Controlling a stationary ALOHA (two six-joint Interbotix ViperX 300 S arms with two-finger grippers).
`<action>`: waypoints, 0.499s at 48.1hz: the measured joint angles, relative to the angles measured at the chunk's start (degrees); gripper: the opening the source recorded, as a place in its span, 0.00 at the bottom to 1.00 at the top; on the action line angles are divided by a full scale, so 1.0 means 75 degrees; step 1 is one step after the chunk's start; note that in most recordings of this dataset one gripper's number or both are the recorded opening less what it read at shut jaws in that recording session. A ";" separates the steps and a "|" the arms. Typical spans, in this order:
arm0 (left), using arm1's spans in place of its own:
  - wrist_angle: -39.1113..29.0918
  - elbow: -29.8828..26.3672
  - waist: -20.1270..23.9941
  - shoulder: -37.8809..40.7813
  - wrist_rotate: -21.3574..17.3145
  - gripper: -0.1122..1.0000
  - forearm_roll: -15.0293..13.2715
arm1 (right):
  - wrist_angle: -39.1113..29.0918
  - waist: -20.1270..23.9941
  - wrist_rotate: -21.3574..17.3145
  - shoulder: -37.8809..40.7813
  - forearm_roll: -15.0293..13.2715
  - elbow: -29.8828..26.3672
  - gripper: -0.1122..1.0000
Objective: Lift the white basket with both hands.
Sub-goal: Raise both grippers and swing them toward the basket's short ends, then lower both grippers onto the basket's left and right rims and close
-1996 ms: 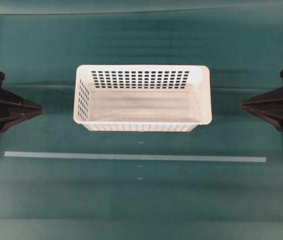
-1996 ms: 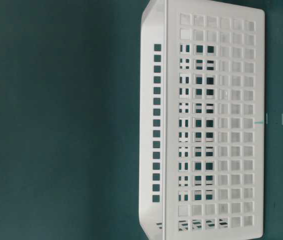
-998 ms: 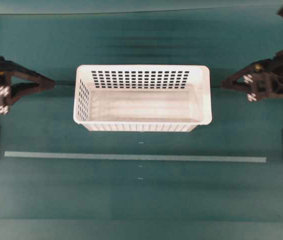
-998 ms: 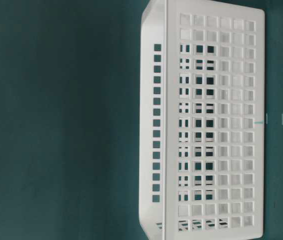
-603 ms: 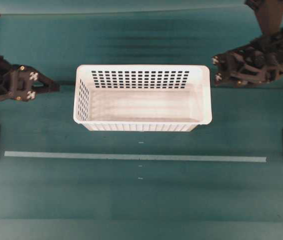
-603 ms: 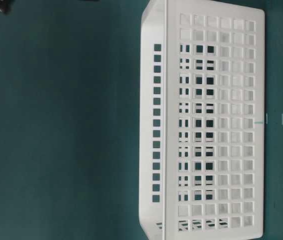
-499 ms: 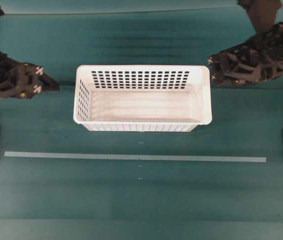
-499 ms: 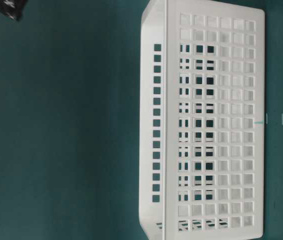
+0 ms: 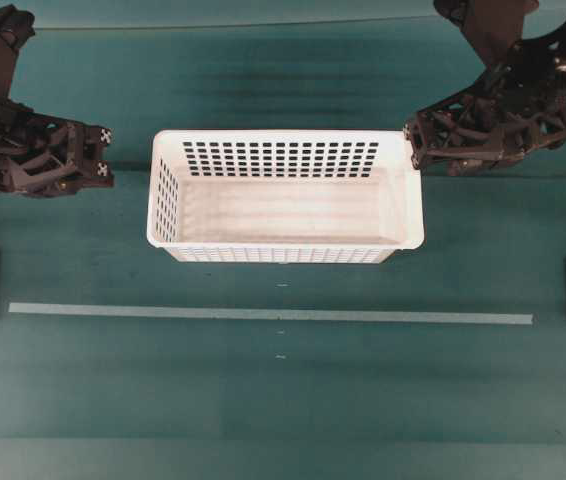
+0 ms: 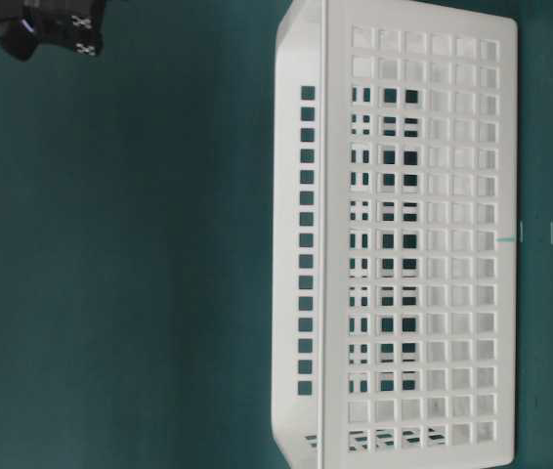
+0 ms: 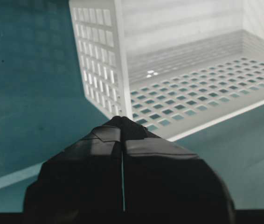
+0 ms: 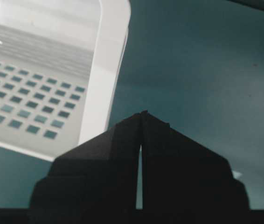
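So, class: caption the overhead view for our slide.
Two end effectors, left and right, flank an empty white basket on green table.

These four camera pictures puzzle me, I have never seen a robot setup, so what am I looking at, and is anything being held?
Two black robot arms face a teal table. One picture looks down from above, one from table level (turned sideways), and one from each wrist. The white basket stands on the table, with a pale tape line in front. The left gripper is beside one end, apart from it; the right gripper is at the other end's rim. Both look shut, and neither holds anything.
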State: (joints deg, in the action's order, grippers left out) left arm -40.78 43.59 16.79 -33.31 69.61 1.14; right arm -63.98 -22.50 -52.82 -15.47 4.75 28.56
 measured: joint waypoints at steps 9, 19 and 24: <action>0.0211 -0.0012 0.0000 0.0012 -0.0094 0.34 0.0000 | 0.0340 0.0023 -0.0375 0.0035 0.0012 0.0141 0.36; 0.0316 -0.0023 0.0000 0.0211 -0.0094 0.87 0.0012 | 0.0727 0.0070 -0.0492 0.0035 0.0023 0.0211 0.81; 0.0316 -0.0176 0.0000 0.0457 -0.0105 0.98 0.0000 | 0.0867 0.0082 -0.0656 0.0117 0.0082 0.0211 0.97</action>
State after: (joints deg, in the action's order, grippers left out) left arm -38.41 42.28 16.79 -29.88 68.82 1.14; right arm -57.48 -21.88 -57.74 -14.59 5.36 30.15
